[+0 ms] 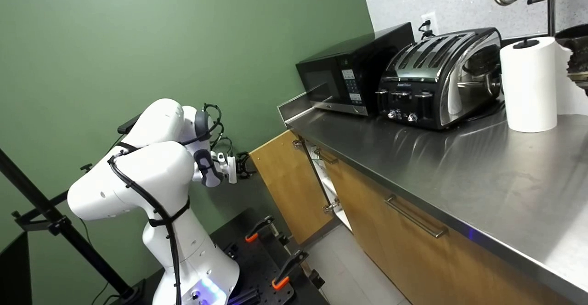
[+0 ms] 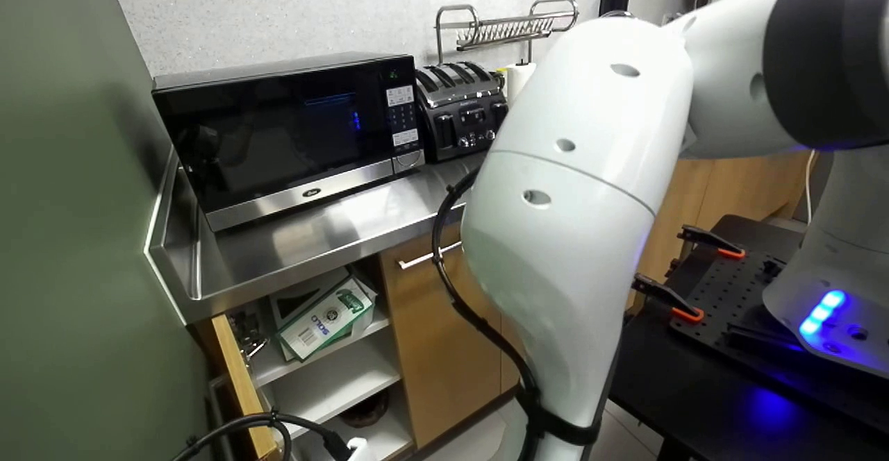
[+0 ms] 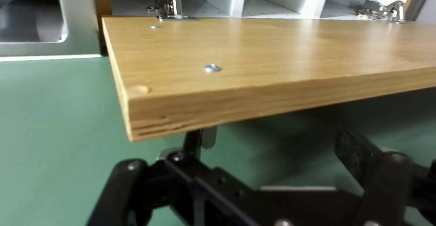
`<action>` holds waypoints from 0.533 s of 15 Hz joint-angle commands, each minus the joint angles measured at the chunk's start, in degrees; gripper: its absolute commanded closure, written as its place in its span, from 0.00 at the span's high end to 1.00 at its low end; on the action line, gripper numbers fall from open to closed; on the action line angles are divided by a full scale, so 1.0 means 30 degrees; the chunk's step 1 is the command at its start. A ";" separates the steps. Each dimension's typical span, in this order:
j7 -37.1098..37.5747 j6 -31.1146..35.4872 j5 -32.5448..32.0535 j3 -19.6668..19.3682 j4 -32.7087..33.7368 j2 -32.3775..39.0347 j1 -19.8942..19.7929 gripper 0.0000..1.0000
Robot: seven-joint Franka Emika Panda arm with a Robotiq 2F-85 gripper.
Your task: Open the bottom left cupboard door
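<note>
Seeing the bottom left cupboard door [image 1: 294, 188] standing wide open below the corner of the steel countertop [image 1: 450, 167] nearest the green wall [image 1: 115, 43], reaching out past the front edge and baring the white shelves [image 2: 340, 375]. Holding the fingers of the gripper [image 3: 272, 139] well apart on the wall side of the door, seemingly clamping nothing, though hiding one tip behind it and leaving contact unclear. Judging from that, probably meeting the task already, leaving perhaps only a clean withdrawal.

The cupboard door [image 3: 272, 49] is grained light-brown, the tool [image 3: 270, 136] black. In an exterior view, the wall [image 1: 92, 43] at ten o'clock is green.
</note>
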 commanded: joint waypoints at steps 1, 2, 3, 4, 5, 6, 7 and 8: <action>-0.2370 0.2584 0.2526 0.0547 -0.4249 -0.3992 -0.1365 1.00; -0.3275 0.2920 0.3482 0.0677 -0.5077 -0.4816 -0.1648 1.00; -0.3794 0.3006 0.4362 0.0725 -0.5805 -0.5624 -0.1810 1.00; -0.4045 0.3111 0.5168 0.0786 -0.6553 -0.6480 -0.2045 1.00; -0.4049 0.3243 0.5865 0.0821 -0.7327 -0.7304 -0.2237 1.00; -0.3819 0.3380 0.6407 0.0775 -0.8102 -0.8145 -0.2375 1.00; -0.3317 0.3494 0.6798 0.0657 -0.8961 -0.9023 -0.2488 1.00; -0.2821 0.3530 0.7105 0.0554 -0.9774 -0.9849 -0.2599 1.00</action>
